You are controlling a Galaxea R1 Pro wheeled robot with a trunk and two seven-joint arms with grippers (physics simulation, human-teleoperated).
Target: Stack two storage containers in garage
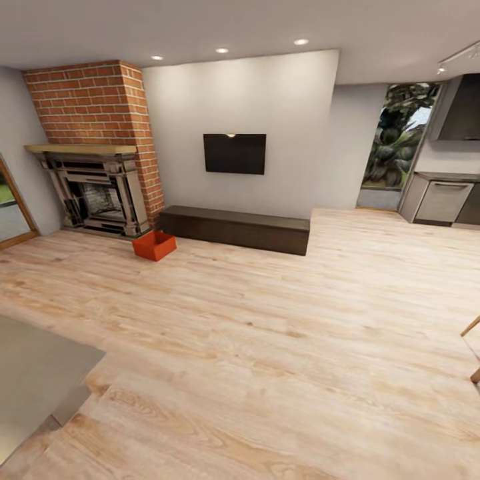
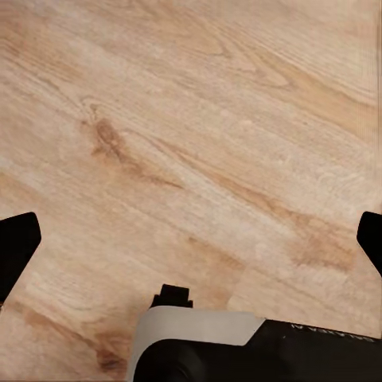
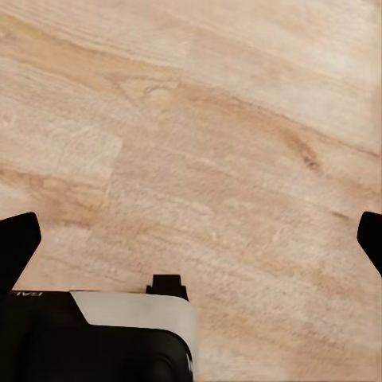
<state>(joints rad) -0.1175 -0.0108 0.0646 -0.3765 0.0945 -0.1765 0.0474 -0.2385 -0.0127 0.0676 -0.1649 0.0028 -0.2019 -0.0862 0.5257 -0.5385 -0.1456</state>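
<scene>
Living rm, light plank floor (image 1: 267, 320). One orange-red storage container (image 1: 154, 245) sits on floor betw fireplace (image 1: 97, 193) and left end of dark bench (image 1: 237, 229), near both. Left gripper (image 2: 191, 239) & right gripper (image 3: 191, 239): fingers spread wide, nothing betw them, just planks below.

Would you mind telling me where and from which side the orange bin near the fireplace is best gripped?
Probably by the top edge of a thin wall of the orange bin, coming from above: it stands upright and lidless on the plank floor, so one finger can go inside. The near walls face open floor; the fireplace and bench stand behind it.
</scene>
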